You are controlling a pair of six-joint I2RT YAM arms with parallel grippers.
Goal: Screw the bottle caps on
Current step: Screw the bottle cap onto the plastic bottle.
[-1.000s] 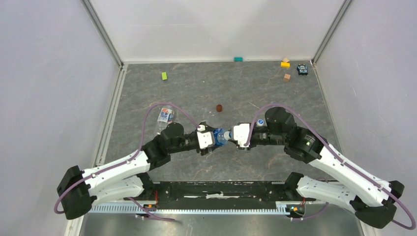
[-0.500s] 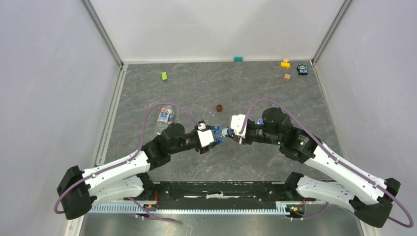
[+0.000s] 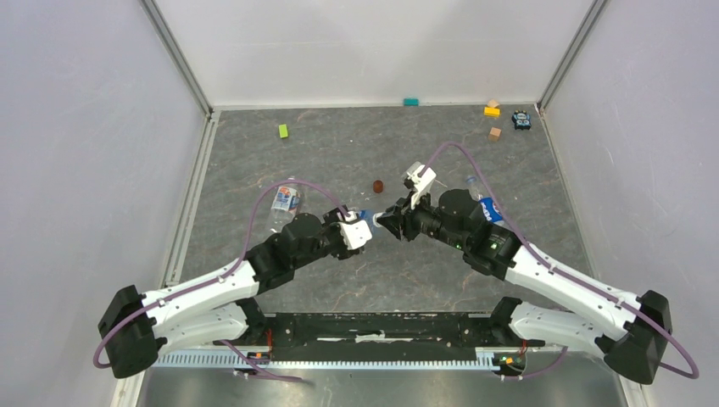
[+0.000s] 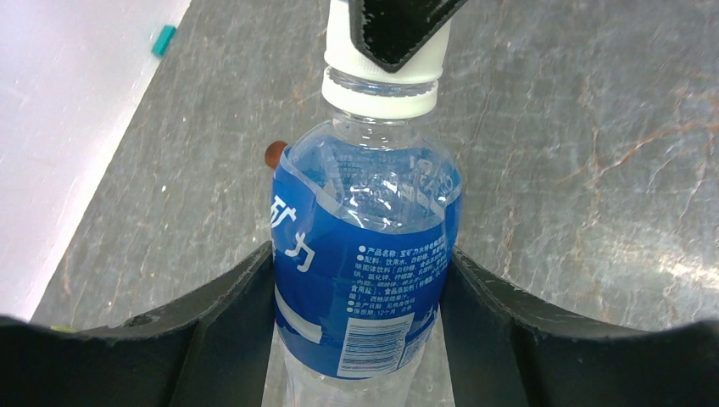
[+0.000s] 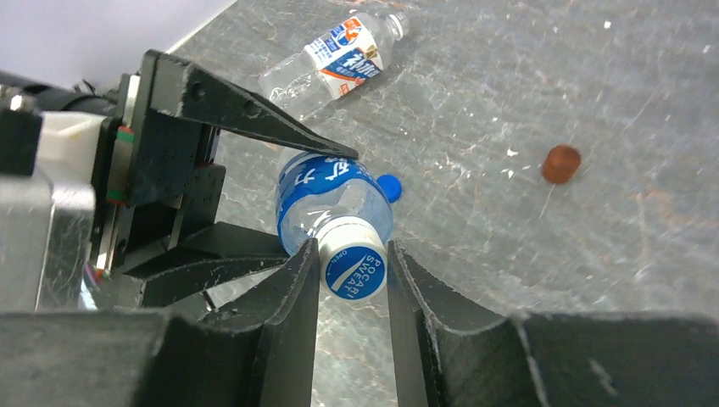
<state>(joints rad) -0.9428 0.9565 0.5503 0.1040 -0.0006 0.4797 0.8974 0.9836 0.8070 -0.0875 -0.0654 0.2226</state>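
Bottle caps first: one whitish cap sits on the neck of the bottle that I hold near the middle of the table. My right gripper is pinched narrow on that cap, a finger pressed to each side. My left gripper is clamped on the bottle's blue label, with the neck pointing toward the right arm. A solid blue cap lies loose on the table just beside the held bottle.

A second bottle lies on its side to the left, near the left arm's cable. A third bottle shows partly behind the right arm. A red-brown disc rests just beyond the grippers.

The tabletop is grey, marbled like stone, and lightly scuffed. Plain white walls close it in on three sides, with metal posts at the far corners. Along the far edge sit a green block, a teal block, a yellow block and a tan block.
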